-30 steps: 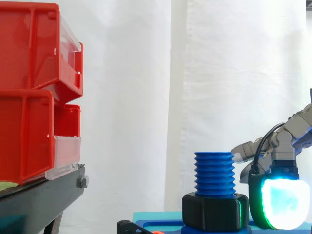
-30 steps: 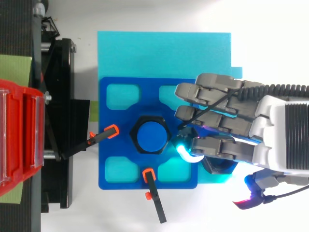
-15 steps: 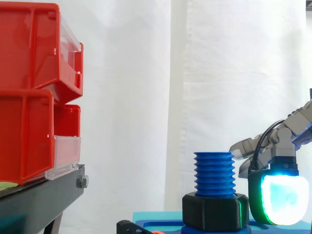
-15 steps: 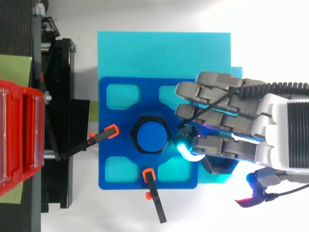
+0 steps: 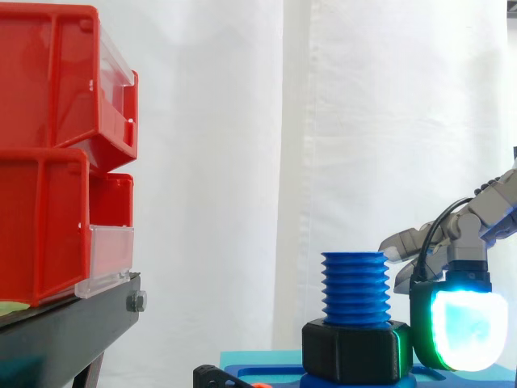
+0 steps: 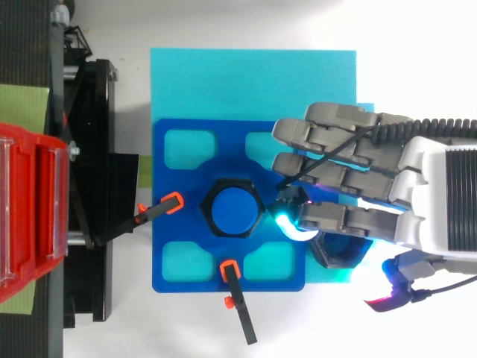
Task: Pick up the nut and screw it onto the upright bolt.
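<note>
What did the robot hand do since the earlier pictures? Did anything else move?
The hand drew back a little toward the top view's right edge and rose slightly in the side view, uncovering more of the loose black nut beneath it. Nothing was visibly grabbed or dropped. The blue bolt, the seated nut at its base and the red bins stayed put.

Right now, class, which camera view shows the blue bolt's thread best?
The side view: the blue bolt stands upright there, its ridged thread in profile above the black hex nut at its base. The top view gives its round top face, ringed by that nut.
</note>
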